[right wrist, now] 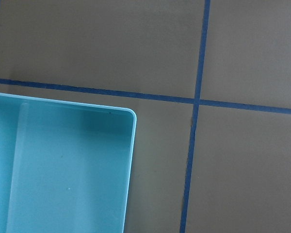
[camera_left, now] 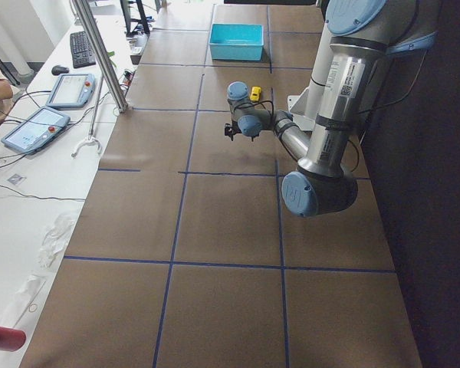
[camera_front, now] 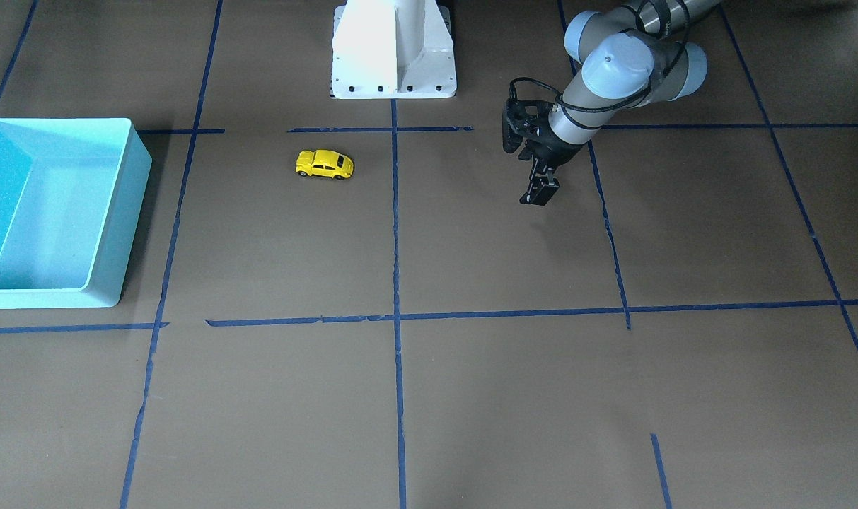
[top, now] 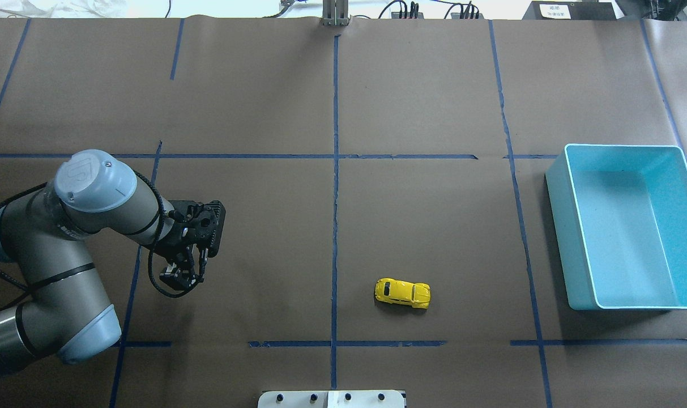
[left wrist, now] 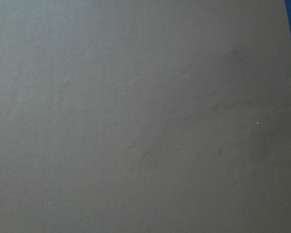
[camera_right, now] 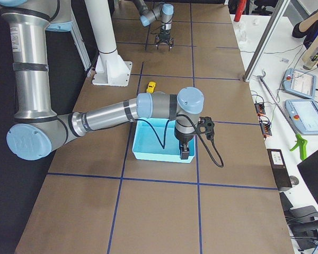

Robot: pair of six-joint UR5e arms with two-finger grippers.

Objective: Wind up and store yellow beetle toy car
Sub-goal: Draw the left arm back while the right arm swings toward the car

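The yellow beetle toy car [camera_front: 325,164] stands on its wheels on the brown table, near the robot's base; it also shows in the overhead view [top: 402,293]. My left gripper [camera_front: 540,196] hangs over bare table far from the car, fingers pointing down; in the overhead view [top: 179,277] they look apart and empty. The light blue bin [top: 555,226] sits empty at the robot's right end. My right gripper [camera_right: 184,155] shows only in the exterior right view, over the bin's near corner; I cannot tell whether it is open or shut.
The white robot base [camera_front: 393,49] stands just behind the car. Blue tape lines [top: 335,170] cross the brown table cover. The right wrist view shows the bin's corner [right wrist: 128,116]. Tablets and cables lie on the side bench [camera_right: 302,100].
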